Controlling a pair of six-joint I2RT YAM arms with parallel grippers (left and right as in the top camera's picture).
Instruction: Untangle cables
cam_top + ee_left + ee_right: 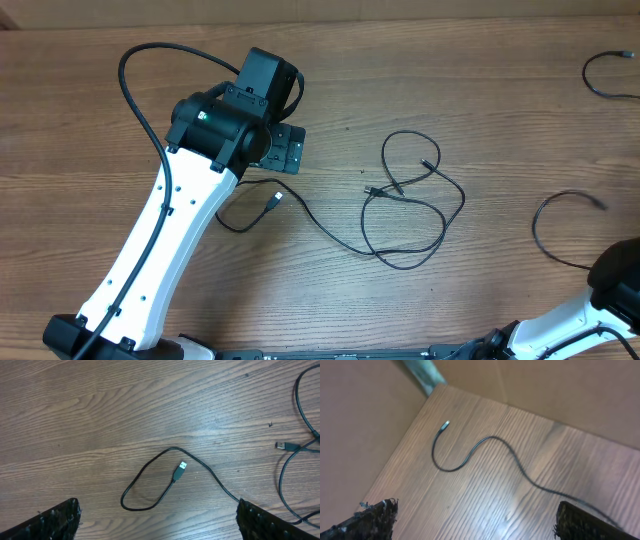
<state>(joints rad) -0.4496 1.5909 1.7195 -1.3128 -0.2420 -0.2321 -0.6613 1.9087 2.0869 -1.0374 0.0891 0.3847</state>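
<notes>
The left fingers are hanging spread and empty over a loose plug. The right fingers are doing likewise above a separate strand. The tangled cables are lying mid-desk. I'd be pinching just behind that plug and drawing it slowly leftward.

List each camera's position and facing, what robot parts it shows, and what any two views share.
Overhead: fixed above, looking straight down on the table; shows the left arm, right arm and the cables.
Left wrist: on the left arm, facing down at a looped cable's plug; left tool open at the bottom corners.
Right wrist: on the right arm, tilted toward a table edge and one cable; right tool open.
Shared: overhead and left wrist both show that plug.
</notes>
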